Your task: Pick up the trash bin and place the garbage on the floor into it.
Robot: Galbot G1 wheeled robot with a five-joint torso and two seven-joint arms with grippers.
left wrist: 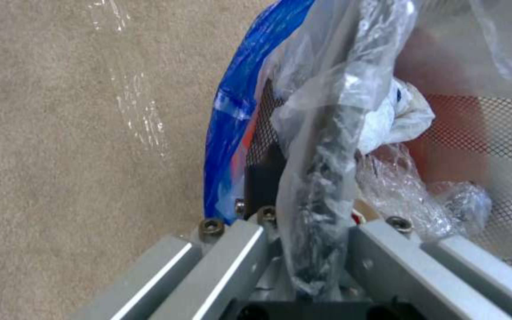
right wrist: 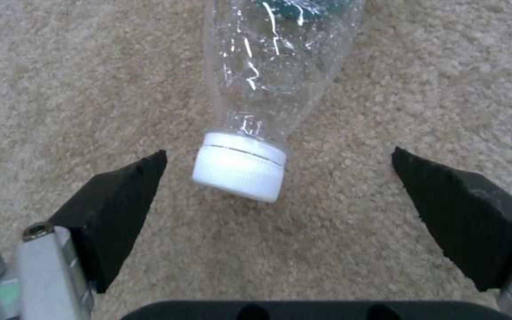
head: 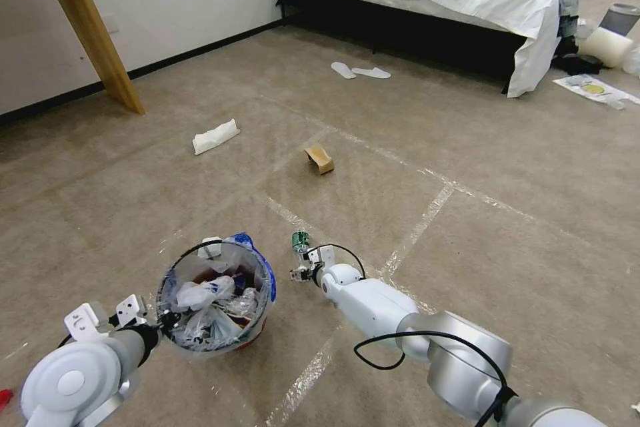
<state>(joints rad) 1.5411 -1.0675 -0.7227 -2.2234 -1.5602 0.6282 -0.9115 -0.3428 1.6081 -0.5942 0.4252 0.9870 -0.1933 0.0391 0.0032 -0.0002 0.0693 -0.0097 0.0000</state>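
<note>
- Trash bin [head: 217, 300] is hanging low at the left, above the floor [head: 467, 147], with its clear liner [left wrist: 327, 133] full of crumpled tissues and plastic.
- Left claw [head: 165, 321] is gripping the near rim of the bin; in the left wrist view its fingers [left wrist: 380, 249] are pressing the liner and the rim between them.
- Green-labelled bottle [head: 301, 241] is lying on the carpet just right of the bin, its white cap [right wrist: 239, 166] pointing toward the right claw.
- Right claw [right wrist: 280, 178] is hovering low over the floor, spread wide, with the cap sitting between its black pads [right wrist: 117, 209] and touching neither.
- Brown carton [head: 320, 159] and a white tissue [head: 215, 137] are lying farther away.
</note>
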